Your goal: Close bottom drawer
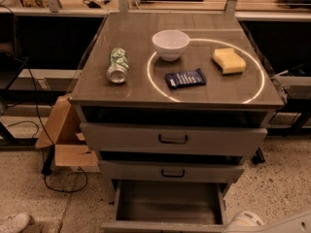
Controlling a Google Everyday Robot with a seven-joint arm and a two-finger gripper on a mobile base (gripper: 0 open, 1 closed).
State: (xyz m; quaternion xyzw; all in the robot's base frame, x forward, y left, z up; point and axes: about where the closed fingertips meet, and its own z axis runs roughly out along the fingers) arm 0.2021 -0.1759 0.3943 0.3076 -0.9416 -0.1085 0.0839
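The bottom drawer (167, 203) is pulled out, showing its plain grey inside, with its flat front (160, 225) at the lower edge of the camera view. Above it sit the middle drawer (172, 171) and the top drawer (172, 139), each with a dark loop handle and each slightly out. A white rounded part of my arm (244, 221) shows at the bottom right, next to the open drawer's right front corner. My gripper itself is out of view.
On the cabinet top (121, 91) lie a crushed can (117, 65), a white bowl (170, 44), a dark blue packet (185, 78) and a yellow sponge (229, 60). A cardboard box (65, 135) and cables (58, 178) sit on the floor at the left. A shoe (13, 222) is at the bottom left.
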